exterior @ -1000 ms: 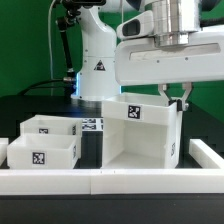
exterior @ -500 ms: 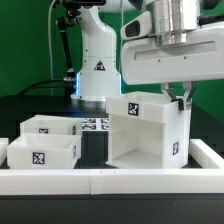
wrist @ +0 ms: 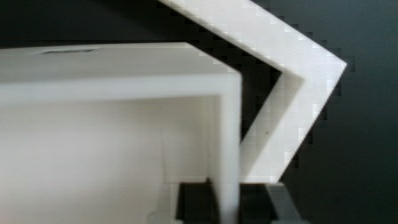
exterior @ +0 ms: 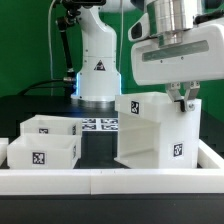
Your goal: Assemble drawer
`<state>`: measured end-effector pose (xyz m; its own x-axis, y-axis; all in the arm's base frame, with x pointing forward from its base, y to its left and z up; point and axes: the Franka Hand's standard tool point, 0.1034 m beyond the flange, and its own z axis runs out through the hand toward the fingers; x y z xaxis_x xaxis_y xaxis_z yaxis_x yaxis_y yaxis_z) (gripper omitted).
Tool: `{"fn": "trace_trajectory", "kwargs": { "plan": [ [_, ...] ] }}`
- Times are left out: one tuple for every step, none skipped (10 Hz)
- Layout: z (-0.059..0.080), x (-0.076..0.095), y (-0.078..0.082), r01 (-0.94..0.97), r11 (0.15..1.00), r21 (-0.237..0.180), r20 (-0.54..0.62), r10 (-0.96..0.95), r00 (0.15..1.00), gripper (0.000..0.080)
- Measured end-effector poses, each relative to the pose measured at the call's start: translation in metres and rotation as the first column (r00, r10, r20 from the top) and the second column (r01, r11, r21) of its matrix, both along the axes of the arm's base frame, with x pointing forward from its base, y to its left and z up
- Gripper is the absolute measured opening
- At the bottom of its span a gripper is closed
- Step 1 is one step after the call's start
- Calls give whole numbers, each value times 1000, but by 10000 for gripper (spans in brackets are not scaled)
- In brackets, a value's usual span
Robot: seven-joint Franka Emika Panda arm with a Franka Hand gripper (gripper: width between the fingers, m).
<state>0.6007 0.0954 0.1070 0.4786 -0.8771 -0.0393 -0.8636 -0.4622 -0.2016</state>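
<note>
The tall white drawer shell [exterior: 155, 132] stands on the black table, upright and turned at an angle, toward the exterior view's right, with tags on its upper front and side. My gripper [exterior: 187, 98] is shut on the shell's upper right wall. In the wrist view the gripper [wrist: 228, 200] has a dark finger on each side of the thin white wall [wrist: 228, 130]. Two small open-topped trays sit at the exterior view's left: one in front [exterior: 42, 156], one behind [exterior: 50, 127], each tagged.
The long low white rail [exterior: 110, 181] runs along the front and turns up at the exterior view's right [exterior: 210, 152]; it also shows in the wrist view [wrist: 294, 70]. The marker board [exterior: 100, 124] lies behind the shell. The arm's base [exterior: 97, 60] stands at the back.
My gripper has moved toward the exterior view's right, dragging the shell with it, away from the trays. The trays have not moved.
</note>
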Motion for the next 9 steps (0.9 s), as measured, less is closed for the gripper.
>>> {"fn": "trace_trajectory", "kwargs": {
  "plan": [
    [1,0,2,70,997,21,-9,-70,998,45],
    [1,0,4,120,992,37,-17,-120,993,45],
    [1,0,5,184,981,56,-30,-183,983,45],
    [2,4,3,238,969,73,-43,-235,971,45],
    [2,9,2,298,950,93,-56,-294,954,45],
    [1,17,2,346,932,109,-64,-341,938,45],
    [1,22,3,401,908,121,-75,-394,916,45],
    [0,27,3,403,907,123,-73,-397,915,45],
    [-2,31,4,401,907,124,-76,-395,916,45]
  ]
}}
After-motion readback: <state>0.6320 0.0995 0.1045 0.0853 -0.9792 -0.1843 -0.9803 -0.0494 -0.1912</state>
